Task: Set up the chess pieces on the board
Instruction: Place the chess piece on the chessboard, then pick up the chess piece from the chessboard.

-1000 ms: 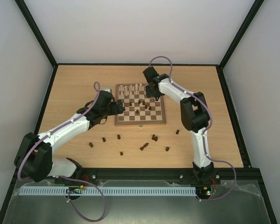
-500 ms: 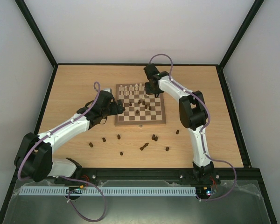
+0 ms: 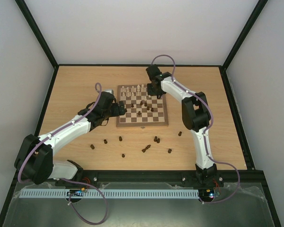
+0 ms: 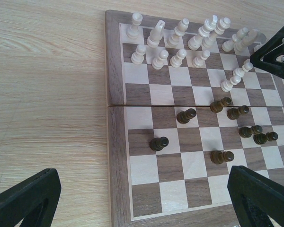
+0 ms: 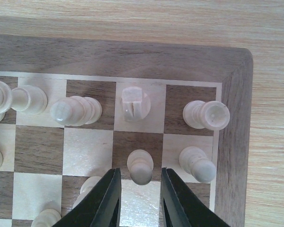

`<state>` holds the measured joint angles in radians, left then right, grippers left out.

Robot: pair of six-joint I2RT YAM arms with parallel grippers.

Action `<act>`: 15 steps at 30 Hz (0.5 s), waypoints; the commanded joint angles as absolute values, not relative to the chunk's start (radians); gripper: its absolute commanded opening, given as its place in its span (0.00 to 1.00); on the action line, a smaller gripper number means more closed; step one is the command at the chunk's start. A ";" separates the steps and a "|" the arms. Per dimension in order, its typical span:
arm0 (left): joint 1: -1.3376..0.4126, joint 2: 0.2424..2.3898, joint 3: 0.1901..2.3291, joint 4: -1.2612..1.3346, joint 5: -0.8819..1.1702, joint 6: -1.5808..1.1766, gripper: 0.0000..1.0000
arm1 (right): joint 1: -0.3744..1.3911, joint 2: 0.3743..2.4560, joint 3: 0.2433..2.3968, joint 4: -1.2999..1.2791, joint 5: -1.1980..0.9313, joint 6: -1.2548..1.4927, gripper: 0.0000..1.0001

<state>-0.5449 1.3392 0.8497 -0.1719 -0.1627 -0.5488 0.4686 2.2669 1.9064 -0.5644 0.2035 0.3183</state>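
Note:
The board (image 3: 142, 124) lies mid-table. Cream chess pieces (image 3: 132, 90) stand in its far rows and several dark ones (image 3: 144, 106) are scattered mid-board. My right gripper (image 3: 155, 92) hangs over the far right corner. In the right wrist view it (image 5: 139, 172) is open and straddles a cream pawn (image 5: 140, 165) standing on a dark square, with a gap on each side. My left gripper (image 3: 119, 109) is at the board's left edge. In the left wrist view it (image 4: 143, 172) is wide open and empty above the near-left corner squares, close to a dark pawn (image 4: 158, 143).
Several dark pieces stand or lie on the tabletop in front of the board, from one at the left (image 3: 92, 147) through a toppled one (image 3: 146, 148) to one at the right (image 3: 180, 134). The board's border (image 5: 132, 59) is just beyond the cream back row.
The right gripper shifted slightly toward the board's far edge a second ago and has held still since. The left arm has not moved.

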 commanded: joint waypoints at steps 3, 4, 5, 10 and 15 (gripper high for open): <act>-0.546 1.344 0.875 -0.186 -0.182 -0.540 0.99 | 0.478 2.225 1.928 -0.622 0.198 0.316 0.27; -0.546 1.344 0.876 -0.187 -0.183 -0.539 0.99 | 0.482 2.212 1.921 -0.623 0.200 0.316 0.28; -0.546 1.343 0.875 -0.187 -0.183 -0.540 1.00 | 0.486 2.198 1.913 -0.621 0.201 0.316 0.28; -0.546 1.337 0.874 -0.189 -0.184 -0.541 0.99 | 0.522 2.154 1.869 -0.614 0.182 0.316 0.28; -0.546 1.335 0.874 -0.189 -0.183 -0.541 1.00 | 0.540 2.172 1.866 -0.618 0.162 0.321 0.27</act>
